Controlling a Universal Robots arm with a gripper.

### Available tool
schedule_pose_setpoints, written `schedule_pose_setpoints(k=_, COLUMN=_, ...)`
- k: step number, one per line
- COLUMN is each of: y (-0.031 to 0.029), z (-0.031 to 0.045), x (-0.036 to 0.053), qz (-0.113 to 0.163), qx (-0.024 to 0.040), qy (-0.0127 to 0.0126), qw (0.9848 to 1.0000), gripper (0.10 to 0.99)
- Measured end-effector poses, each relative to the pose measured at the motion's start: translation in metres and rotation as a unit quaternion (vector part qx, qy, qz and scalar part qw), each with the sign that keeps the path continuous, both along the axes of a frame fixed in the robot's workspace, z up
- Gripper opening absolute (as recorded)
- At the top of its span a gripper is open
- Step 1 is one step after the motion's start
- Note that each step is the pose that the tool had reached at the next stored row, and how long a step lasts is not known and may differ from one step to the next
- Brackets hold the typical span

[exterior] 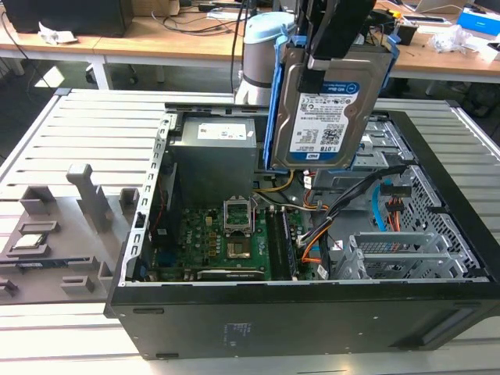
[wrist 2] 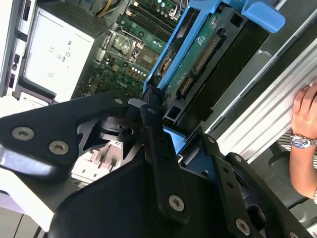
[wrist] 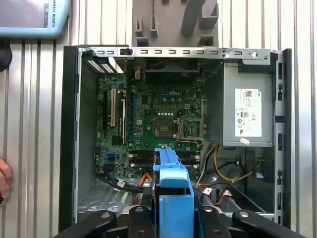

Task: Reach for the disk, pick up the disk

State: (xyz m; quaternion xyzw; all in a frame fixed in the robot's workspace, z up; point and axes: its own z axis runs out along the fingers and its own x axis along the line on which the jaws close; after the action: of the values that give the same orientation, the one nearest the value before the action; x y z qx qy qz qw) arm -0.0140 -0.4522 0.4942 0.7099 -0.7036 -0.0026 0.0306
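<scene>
So your pincer (exterior: 332,58) is clamped on the disk (exterior: 328,109), gripping it near its top edge, w/ the drive hanging upright, label facing the exterior cam, clear above the open PC case (exterior: 437,258). Blue bracket (exterior: 273,117) runs down both long edges. In the second wrist view the pincer (wrist 2: 153,111) pinches the disk (wrist 2: 198,59) edge-on, circuit side showing; in the first wrist view the blue bracket (wrist: 171,198) sits between the black fingers (wrist: 138,213).

Outward: from the disk in the exterior view, motherboard (exterior: 226,242) is at approx 7 o'clock, power supply (exterior: 215,152) at 9, cables (exterior: 367,195) and drive cage (exterior: 398,250) at 5. Case rests on the slatted counter (exterior: 86,133).

Risks, as I judge it: grip is high and narrow, so a fast swing could let the disk pivot or slip and drop onto the board. Also a hand (wrist 2: 304,119) w/ a wristwatch rests on the counter by the case — watch your path there.
</scene>
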Motion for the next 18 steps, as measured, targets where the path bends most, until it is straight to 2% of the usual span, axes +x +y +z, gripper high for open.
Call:
schedule_pose_setpoints(k=7, y=-0.0097, z=0.0000, x=0.0000, qz=0.000, qx=0.0000, qy=0.0000, qw=1.0000, gripper=0.365)
schedule_pose_setpoints(k=11, y=-0.0180, z=0.0000, x=0.0000, qz=0.000, qx=0.0000, qy=0.0000, qw=1.0000, gripper=0.365)
schedule_pose_setpoints(k=18, y=-0.0274, z=0.0000, x=0.0000, qz=0.000, qx=0.0000, qy=0.0000, qw=1.0000, gripper=0.365)
